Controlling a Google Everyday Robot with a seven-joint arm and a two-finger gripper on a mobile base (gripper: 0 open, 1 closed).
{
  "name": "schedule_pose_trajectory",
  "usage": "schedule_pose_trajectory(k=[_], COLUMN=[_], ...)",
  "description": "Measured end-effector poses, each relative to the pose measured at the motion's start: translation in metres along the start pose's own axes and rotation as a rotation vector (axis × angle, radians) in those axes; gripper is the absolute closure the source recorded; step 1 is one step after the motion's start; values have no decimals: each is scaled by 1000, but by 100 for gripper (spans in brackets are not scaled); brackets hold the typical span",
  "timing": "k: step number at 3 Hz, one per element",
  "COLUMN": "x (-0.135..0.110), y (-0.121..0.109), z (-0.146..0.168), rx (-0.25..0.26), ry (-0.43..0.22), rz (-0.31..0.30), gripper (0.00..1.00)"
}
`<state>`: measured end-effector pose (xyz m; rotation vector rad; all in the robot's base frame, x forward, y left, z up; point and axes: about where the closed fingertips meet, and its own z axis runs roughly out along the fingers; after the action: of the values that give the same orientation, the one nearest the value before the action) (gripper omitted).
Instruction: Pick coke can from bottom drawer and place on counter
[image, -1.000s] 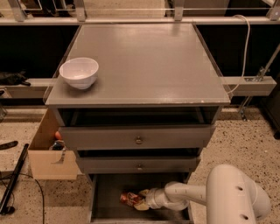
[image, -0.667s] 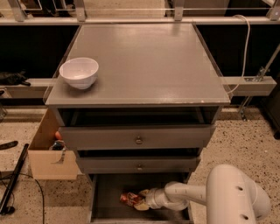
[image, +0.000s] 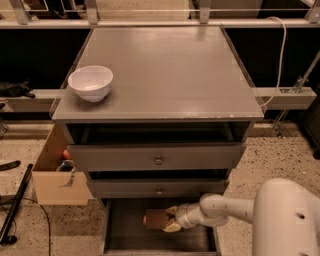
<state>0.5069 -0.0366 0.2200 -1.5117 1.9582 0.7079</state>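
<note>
Pincer position: the pincer is inside the open bottom drawer, about mid-width, on a white arm that enters from the right.
Pincer state: clamped on the coke can. One pale finger shows below the can's right end and another above it.
Coke can: on its side, long axis left to right, within the bottom drawer. Whether it touches the drawer floor cannot be told.
Hidden: the can's right end is covered by the pincer, and its markings are too dim to read. The rear of the bottom drawer lies under the two upper drawers.
Cut off: the bottom drawer's front edge, and the white robot body at the lower right.
Worktop: the worktop carries a white bowl, upright, at the left edge toward the front-left corner.
Beside cabinet: an open cardboard box stands on the floor to the left, its contents hard to make out.
Change from one second ago: can and pincer sit slightly higher in the view, and the can looks more level. Bowl, upper drawers and box are unmoved.
</note>
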Motion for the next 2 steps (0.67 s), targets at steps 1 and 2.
schedule_pose_trajectory(k=[1, 2], x=[-12, -2], y=[-3, 8], z=[-46, -89], rx=[21, 71], ry=[12, 21], rz=[-34, -20], gripper=[100, 100])
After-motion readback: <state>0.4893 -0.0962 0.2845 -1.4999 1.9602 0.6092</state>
